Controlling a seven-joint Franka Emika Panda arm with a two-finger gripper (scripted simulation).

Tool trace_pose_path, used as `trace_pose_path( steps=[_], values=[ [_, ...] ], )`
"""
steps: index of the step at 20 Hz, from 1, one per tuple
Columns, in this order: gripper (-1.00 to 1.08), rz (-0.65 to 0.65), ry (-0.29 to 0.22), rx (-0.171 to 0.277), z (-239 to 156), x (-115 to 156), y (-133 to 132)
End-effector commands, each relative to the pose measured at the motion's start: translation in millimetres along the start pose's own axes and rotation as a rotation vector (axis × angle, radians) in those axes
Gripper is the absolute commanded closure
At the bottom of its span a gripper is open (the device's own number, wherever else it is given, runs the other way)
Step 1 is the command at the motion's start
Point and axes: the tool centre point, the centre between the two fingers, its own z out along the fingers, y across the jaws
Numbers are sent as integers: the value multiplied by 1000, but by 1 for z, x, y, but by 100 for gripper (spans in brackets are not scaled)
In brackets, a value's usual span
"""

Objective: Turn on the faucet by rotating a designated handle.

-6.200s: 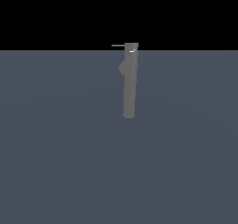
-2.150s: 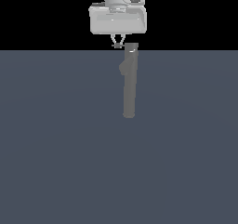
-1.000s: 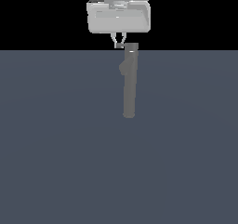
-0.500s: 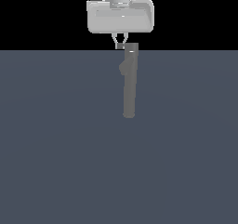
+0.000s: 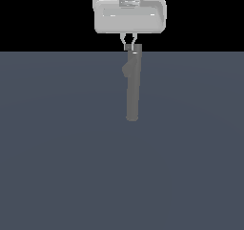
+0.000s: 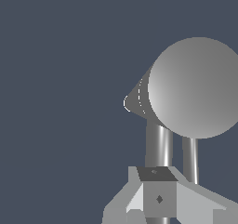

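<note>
Flat slate floor [image 5: 57, 152]; pincer [image 5: 129, 45] narrow, fingertips nearly together level with faucet [image 5: 133, 86] cap; handle contact unclear.

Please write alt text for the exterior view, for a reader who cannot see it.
A light-grey robot gripper hangs directly above the top of a tall grey faucet, its two small fingers reaching down to the cap. The faucet stands on a plain blue-grey floor; the handle is at the fingertips.

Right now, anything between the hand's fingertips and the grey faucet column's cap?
Yes, the small faucet handle. In the exterior view the light-grey boxy hand has its fingertips right at the top of the matte grey faucet column.
</note>
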Motion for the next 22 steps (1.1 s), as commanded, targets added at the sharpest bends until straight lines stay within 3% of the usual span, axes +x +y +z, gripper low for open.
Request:
trace_pose_path(
  steps=[1, 9, 10, 11, 22],
  values=[
    [108, 9, -1, -2, 0, 3, 14],
    [108, 32, -8, -6, -2, 17, 67],
    [108, 32, -8, -6, -2, 17, 67],
    [108, -27, -32, 9, 0, 4, 23],
    [108, 7, -18, 0, -1, 39, 55]
  ],
)
